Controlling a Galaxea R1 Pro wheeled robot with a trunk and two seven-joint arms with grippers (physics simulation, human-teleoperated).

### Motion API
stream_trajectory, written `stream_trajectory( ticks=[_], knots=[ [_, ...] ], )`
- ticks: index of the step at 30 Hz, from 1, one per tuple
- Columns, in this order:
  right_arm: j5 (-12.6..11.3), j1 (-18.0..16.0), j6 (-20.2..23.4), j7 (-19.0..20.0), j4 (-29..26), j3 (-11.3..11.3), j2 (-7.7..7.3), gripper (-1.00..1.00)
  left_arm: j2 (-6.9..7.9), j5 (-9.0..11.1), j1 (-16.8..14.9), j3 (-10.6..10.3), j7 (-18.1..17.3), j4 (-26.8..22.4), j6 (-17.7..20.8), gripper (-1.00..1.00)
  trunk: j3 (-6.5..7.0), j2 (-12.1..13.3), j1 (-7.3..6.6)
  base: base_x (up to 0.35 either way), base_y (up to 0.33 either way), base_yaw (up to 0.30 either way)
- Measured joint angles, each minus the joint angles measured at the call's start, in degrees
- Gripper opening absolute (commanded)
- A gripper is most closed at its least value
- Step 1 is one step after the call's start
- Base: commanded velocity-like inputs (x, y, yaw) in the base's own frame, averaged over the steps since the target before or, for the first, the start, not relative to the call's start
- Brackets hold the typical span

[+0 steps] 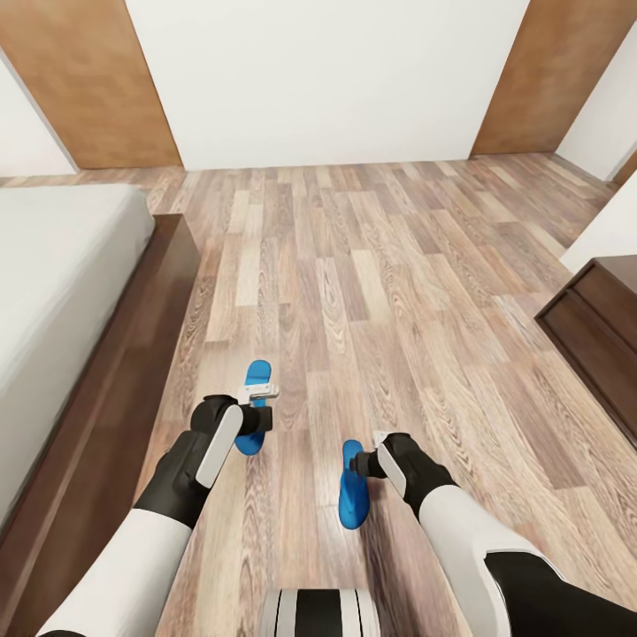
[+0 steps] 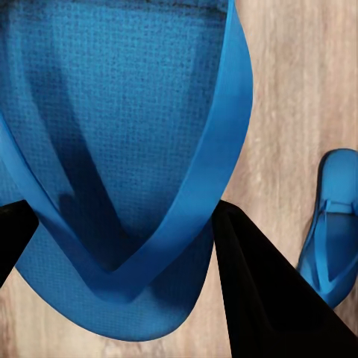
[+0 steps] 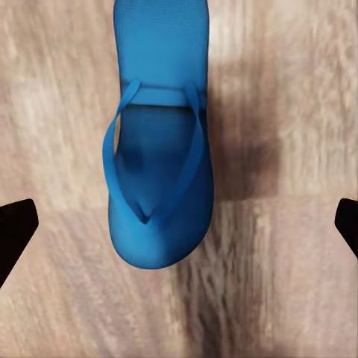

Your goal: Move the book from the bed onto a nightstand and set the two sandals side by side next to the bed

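From the head camera, two blue sandals lie on the wood-plank floor (image 1: 372, 265) beside the bed (image 1: 62, 292), whose dark frame runs along the left. The left sandal (image 1: 257, 379) sits near the bed frame with the left claw (image 1: 259, 409) right over its middle. The right sandal (image 1: 353, 495) lies a little apart from it, toward the robot, with the right claw (image 1: 372, 453) at its upper end. A dark nightstand (image 1: 594, 327) stands well apart at the right edge. The two sandals point roughly the same way but are staggered, not yet neatly side by side.

In the left wrist view, the left sandal (image 2: 127, 149) looms very close, its V-shaped strap (image 2: 224, 171) running between the two dark fingers (image 2: 268, 298). The jaws stand wide around the sole; whether they press on it I cannot tell. The right sandal (image 2: 332, 224) lies on the floor just beyond.

In the right wrist view, the right sandal (image 3: 160, 149) lies flat and free on the planks, strap up, with the fingertips (image 3: 15, 227) spread far wider than the sole and not touching it.

These look like light, thin foam soles, likely bendy along their length and not fragile. A pinch across the narrow width of the sole near its middle should keep one level; the strap would probably let it swing.
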Motion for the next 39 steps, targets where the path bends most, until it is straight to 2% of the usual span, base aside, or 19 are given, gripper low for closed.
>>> stream_trajectory(
  ticks=[3,13,24,32,35,39],
  knots=[
    [-0.14,0.00,0.00,-0.17,0.00,0.00,0.00,1.00,-0.04,0.01,-0.02,0.01,0.01,0.01,0.01,-1.00,-0.66,-0.04,0.08,0.000,0.000,0.000],
    [-0.34,-0.01,0.02,-0.34,0.00,0.00,0.00,1.00,0.27,-0.15,0.49,-0.50,0.08,-0.06,-0.06,-1.00,-0.67,-0.04,0.07,0.000,0.000,0.000],
    [-0.39,-0.01,0.03,-0.35,-0.03,0.00,0.00,1.00,0.50,-0.50,1.09,-5.19,0.58,-0.08,-0.21,-1.00,-0.67,-0.04,0.07,0.000,0.001,0.000],
    [-0.37,0.25,-0.21,-0.16,0.01,0.05,0.00,1.00,0.68,-0.36,1.44,-6.00,0.43,0.03,0.03,-1.00,-0.67,-0.04,0.06,0.034,0.118,0.000],
    [-0.48,-0.72,-1.15,-0.28,-0.16,-0.01,0.00,1.00,1.58,-0.31,2.40,-6.45,0.38,0.16,-0.92,-1.00,-0.67,-0.04,0.07,0.000,0.000,0.000],
    [-0.48,-1.34,-2.43,-0.28,-0.18,-0.01,0.00,1.00,1.58,-0.07,3.70,-6.45,0.38,0.16,-2.35,-1.00,-0.67,-0.04,0.07,0.000,0.000,0.000]
  ],
)
